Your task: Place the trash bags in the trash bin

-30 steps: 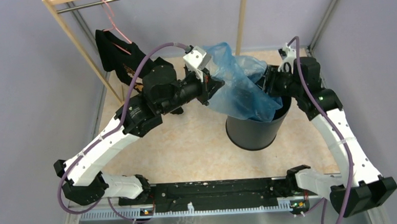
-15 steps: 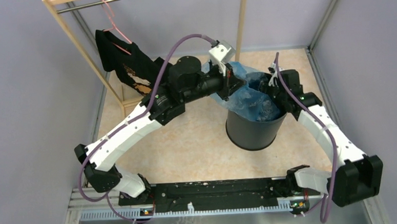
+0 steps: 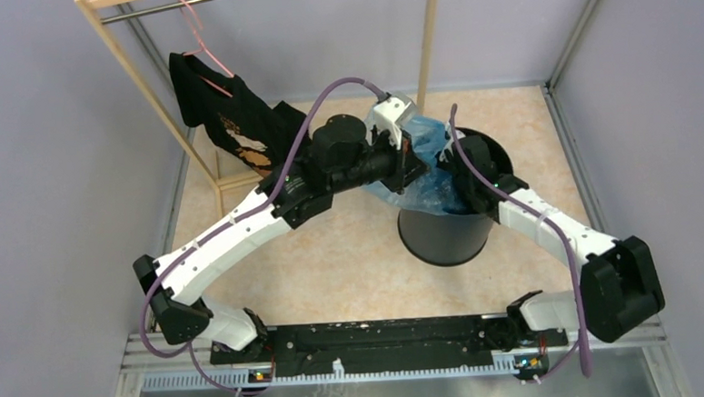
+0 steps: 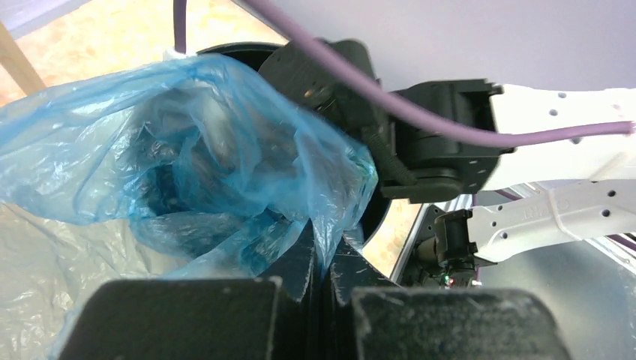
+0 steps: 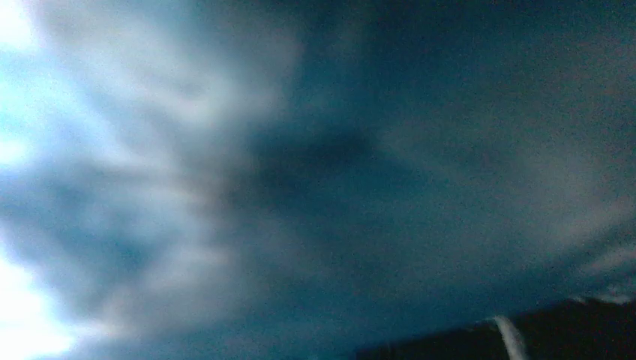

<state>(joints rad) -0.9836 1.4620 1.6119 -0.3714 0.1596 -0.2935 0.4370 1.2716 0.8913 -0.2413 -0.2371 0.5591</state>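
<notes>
Trash bag (image 3: 428,190), crinkled and translucent light blue, sits bunched in the mouth of the black trash bin (image 3: 441,235) on the counter (image 3: 333,254), with part of its film spilling over the rim toward the left arm. The left claw (image 3: 410,159) hangs at the bin's rim, its fingers pressed together on a fold of the trash bag. The left wrist view shows that pinch plainly. The right arm (image 3: 550,229) reaches into the bin's opening from the opposite side. Its claw is buried in the plastic, and the right wrist view gives only a blur of blue film, so whether it is spread or closed cannot be told. Behind, a black shirt (image 3: 221,110) hangs from a wooden rack (image 3: 142,78).
</notes>
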